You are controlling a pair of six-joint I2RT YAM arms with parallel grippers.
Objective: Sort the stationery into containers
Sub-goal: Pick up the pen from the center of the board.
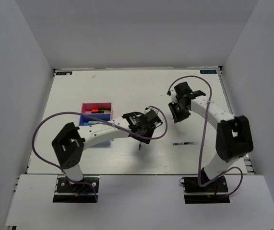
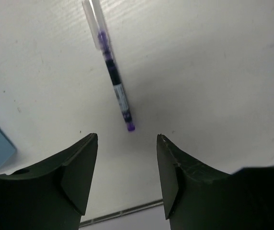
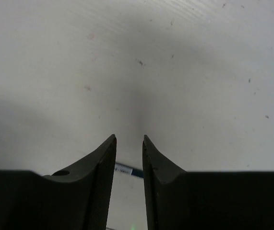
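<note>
left claw point(image 2: 127, 136): held well apart, empty; pen point(image 2: 113, 76) laid on desk point(image 2: 213, 96) just ahead of it | right claw point(image 3: 129, 138): narrowly parted, empty | pink tray point(image 1: 96, 103): set left of left claw

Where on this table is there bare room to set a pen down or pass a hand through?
Widest: the far strip of the table, between back wall and magenta tray. Also bare: the gap between left gripper and right gripper. Crowded: the left side, trays under the left arm; near side, the blue pen lies there.
</note>
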